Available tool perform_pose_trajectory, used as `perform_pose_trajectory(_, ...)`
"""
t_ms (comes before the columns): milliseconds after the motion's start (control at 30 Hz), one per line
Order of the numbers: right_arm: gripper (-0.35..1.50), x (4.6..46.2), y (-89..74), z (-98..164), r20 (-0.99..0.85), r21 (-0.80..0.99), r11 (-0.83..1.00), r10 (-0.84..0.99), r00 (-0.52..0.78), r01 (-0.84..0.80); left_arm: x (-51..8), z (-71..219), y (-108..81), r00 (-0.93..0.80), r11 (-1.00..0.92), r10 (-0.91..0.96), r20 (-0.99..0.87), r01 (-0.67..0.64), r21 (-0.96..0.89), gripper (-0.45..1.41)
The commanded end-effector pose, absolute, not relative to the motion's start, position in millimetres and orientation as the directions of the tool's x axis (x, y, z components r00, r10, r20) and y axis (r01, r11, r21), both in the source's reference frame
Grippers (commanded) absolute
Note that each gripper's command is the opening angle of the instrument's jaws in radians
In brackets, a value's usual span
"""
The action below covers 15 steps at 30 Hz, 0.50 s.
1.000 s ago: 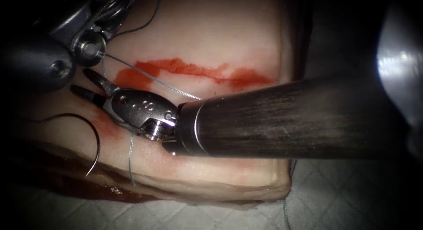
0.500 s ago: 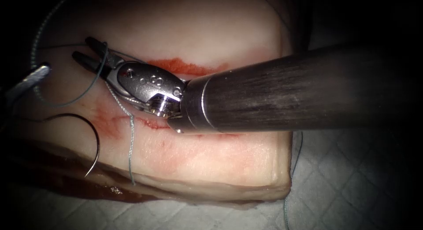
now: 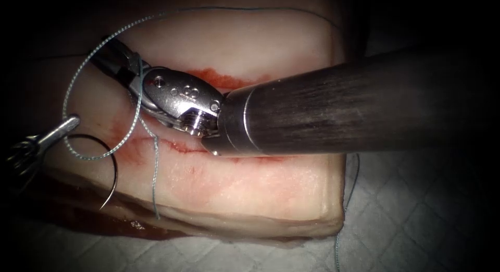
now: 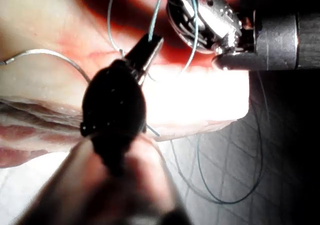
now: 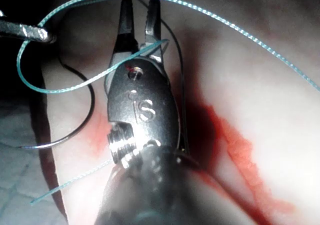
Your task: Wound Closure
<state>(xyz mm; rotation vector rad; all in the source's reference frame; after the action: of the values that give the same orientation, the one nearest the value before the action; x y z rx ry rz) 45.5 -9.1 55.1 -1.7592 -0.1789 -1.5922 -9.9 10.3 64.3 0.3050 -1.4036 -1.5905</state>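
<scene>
The right tool [image 3: 112,57] lies across the tissue [image 3: 234,188], its open jaws pointing up-left with nothing between them. The blue thread [image 3: 86,61] runs in a wide loop around those jaws [image 5: 139,15]. At the tissue's left edge the left tool [image 3: 72,122] is shut on that thread [image 4: 156,15], as the left wrist view [image 4: 151,44] also shows. The curved needle [image 3: 115,170] lies free on the tissue's left part, held by neither tool, its tip toward the front edge. A short thread tail [image 3: 154,188] hangs down the front face.
Red fluid [image 3: 216,76] streaks the tissue beside the right tool's wrist, and a thin red line [image 3: 179,146] runs below it. A white quilted cloth [image 3: 416,225] lies under the tissue. More thread [image 3: 348,199] trails down the tissue's right edge.
The left tool went from the upper left down to the lower left with the thread, drawing a loop around the right tool's jaws. The right tool rose and shifted slightly to the right. The needle stayed put.
</scene>
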Motion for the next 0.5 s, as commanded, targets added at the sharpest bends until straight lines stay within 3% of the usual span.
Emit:
perform_pose_trajectory(33, -0.11, 46.3, -9.2, 55.2, 0.905, -0.425, -0.721, -0.365, 0.221, 0.548, -10.1, 65.6, 11.2, -0.511, 0.121, -0.765, 0.391, 0.481, 0.868, -0.45)
perform_pose_trajectory(500, -0.18, 46.4, -10.4, 53.9, 0.900, -0.437, -0.749, -0.363, 0.243, 0.498, -9.2, 71.5, 17.1, -0.465, 0.121, -0.782, 0.415, 0.539, 0.833, -0.45)
